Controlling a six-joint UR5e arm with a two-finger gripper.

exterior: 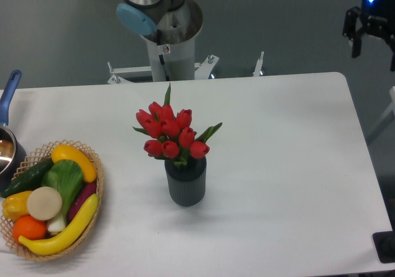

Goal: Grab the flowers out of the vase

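The flowers [170,132], a bunch of red tulips with green leaves, stand upright in the vase [186,182], a short dark ribbed cylinder near the middle of the white table [290,166]. My gripper [374,45] is at the far upper right, beyond the table's back right corner and far from the flowers. Its black fingers [355,41] are spread apart and hold nothing. Its right side is cut off by the frame edge.
A woven basket [99,184] of vegetables and fruit sits at the front left. A pot with a blue handle [8,92] is at the left edge. The arm's base [165,39] stands behind the table's back edge.
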